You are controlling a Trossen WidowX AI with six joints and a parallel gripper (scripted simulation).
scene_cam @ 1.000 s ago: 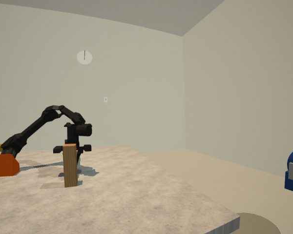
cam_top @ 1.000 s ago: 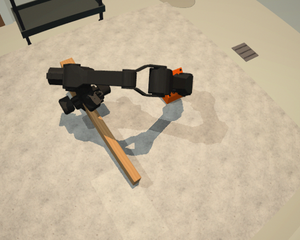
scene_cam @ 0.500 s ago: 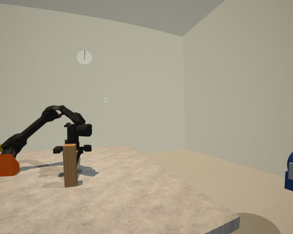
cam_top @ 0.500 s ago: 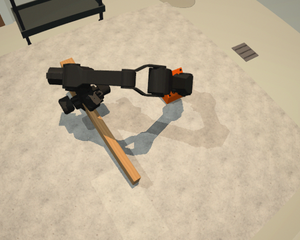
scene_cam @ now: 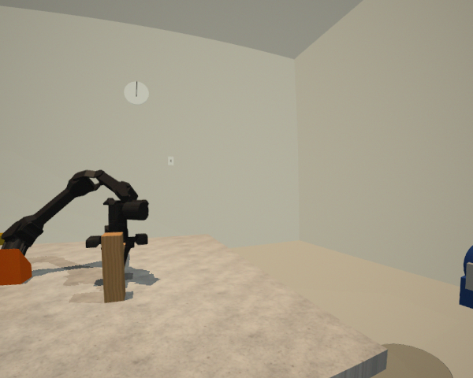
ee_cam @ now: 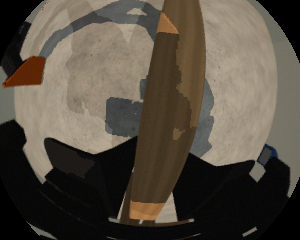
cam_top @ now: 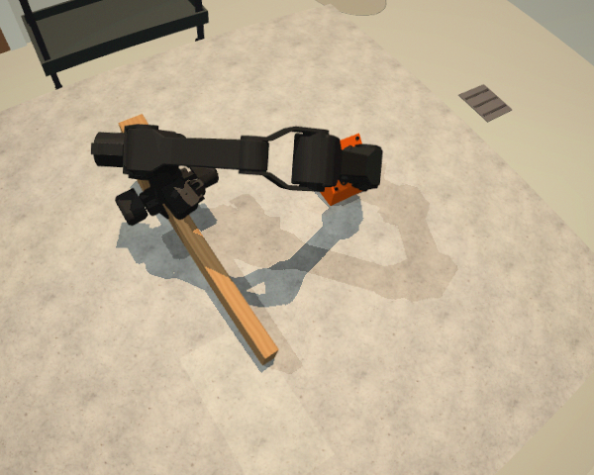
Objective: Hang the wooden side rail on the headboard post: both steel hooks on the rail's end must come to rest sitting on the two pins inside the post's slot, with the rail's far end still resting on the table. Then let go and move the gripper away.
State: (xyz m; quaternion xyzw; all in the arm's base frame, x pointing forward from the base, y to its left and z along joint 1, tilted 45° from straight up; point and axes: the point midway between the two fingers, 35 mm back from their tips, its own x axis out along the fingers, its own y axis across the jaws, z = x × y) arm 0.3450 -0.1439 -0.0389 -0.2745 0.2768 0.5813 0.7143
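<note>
Starting at the left in the top view, there is a dark cart (cam_top: 126, 43) past the table (cam_top: 415, 357) (scene_cam: 229, 325) (ee_cam: 240, 75). Next comes the long wooden rail (cam_top: 241, 301) (scene_cam: 113, 268) (ee_cam: 172, 90). It slants over the table, from the upper left down to the lower middle. It is up on its thin side, and its end near the outside camera is down low. I can't tell if that end touches the table.

My gripper (cam_top: 158, 196) (scene_cam: 117, 240) (ee_cam: 153, 142) is closed on the rail, one finger on each side, nearer the upper left end. My arm hides some of the wood up there, and I can't make out the hooks or the post.

My black arm (cam_top: 205, 153) (scene_cam: 59, 205) goes right from there to its foot by the orange block (cam_top: 333, 196) (scene_cam: 2, 266) (ee_cam: 30, 72). The block is well apart from the rail. Farther right, a brown grate (cam_top: 485, 103) lies on the floor past the table.
</note>
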